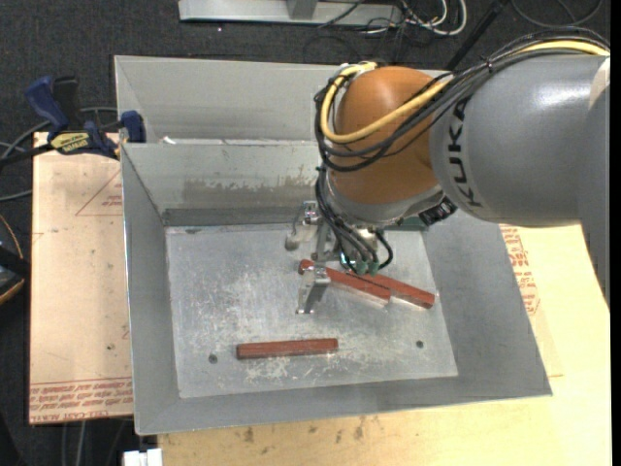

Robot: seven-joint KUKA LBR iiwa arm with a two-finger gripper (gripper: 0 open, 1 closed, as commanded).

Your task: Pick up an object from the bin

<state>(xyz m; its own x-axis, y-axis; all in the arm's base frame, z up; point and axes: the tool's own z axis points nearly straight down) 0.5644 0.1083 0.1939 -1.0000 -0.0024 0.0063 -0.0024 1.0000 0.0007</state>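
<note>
My gripper (309,302) hangs below the arm's wrist, over the middle of the bin floor. Two reddish-brown flat sticks lie slanted and overlapping just to its right. The left stick's left end reaches the gripper and is partly hidden behind it; I cannot make out whether the stick is gripped or only touched. A third reddish-brown stick (287,349) lies flat near the bin's front edge, well apart from the gripper and below it in the view.
The arm and its rounded orange wrist cover reach in from the right and hide the bin's back right part. The bin's sloped metal walls rise on all sides of the scratched floor.
</note>
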